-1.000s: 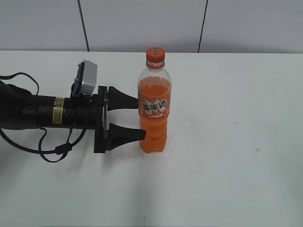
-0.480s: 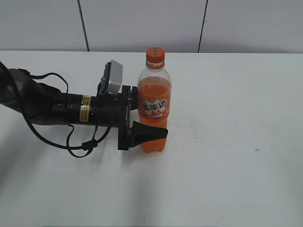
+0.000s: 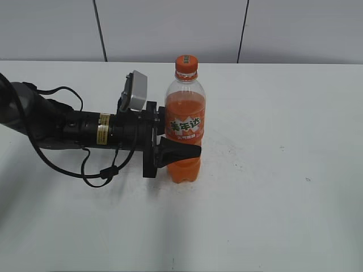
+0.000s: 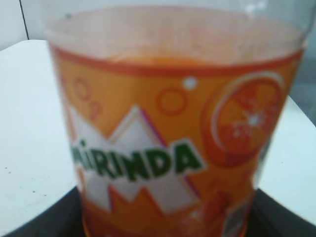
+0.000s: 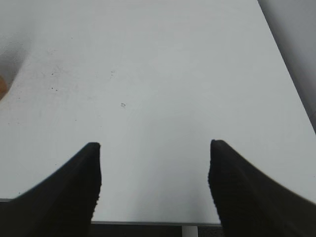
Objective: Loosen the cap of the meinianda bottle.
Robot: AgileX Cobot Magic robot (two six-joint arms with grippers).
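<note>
The meinianda bottle [image 3: 184, 107] stands upright in the middle of the white table, with orange drink and an orange label. Its small orange cap [image 3: 186, 63] sits on top, with nothing touching it. My left gripper [image 3: 190, 143] reaches in from the left, lying sideways, and is shut on the bottle's lower body. The near finger [image 3: 180, 152] crosses the front of the bottle and the far finger is hidden behind it. In the left wrist view the bottle's label [image 4: 168, 123] fills the frame between the black fingers [image 4: 44, 219]. My right gripper [image 5: 154, 145] is open and empty over bare table.
The white table [image 3: 283, 170] stretches to the right of the bottle and toward the front. A grey panelled wall stands behind it. The left arm's cable [image 3: 85, 170] loops on the table at the left. The table's edge shows in the right wrist view [image 5: 148, 223].
My left gripper moved right until its fingers straddled the bottle, then the near finger moved in against the bottle. The bottle has stayed in place.
</note>
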